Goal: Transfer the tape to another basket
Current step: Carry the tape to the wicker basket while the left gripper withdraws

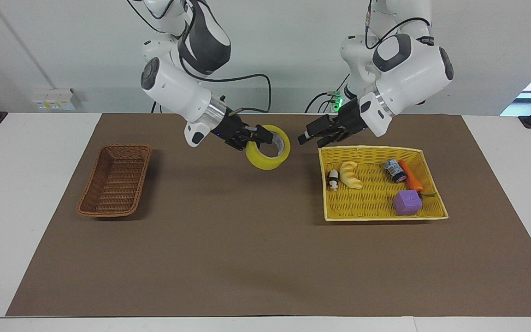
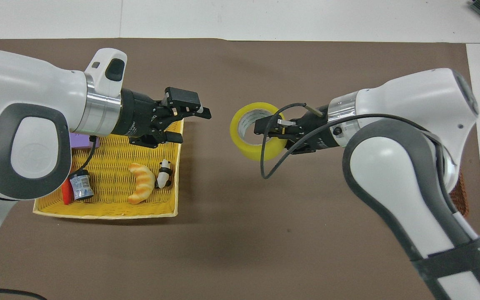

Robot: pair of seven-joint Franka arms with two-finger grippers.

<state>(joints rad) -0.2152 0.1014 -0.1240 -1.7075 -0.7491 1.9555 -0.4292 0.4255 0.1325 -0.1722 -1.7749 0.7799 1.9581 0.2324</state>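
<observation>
Overhead, the right arm (image 2: 394, 166) hides the brown basket (image 2: 458, 191) almost entirely.

No lettering can be read on the baskets or their contents.
</observation>
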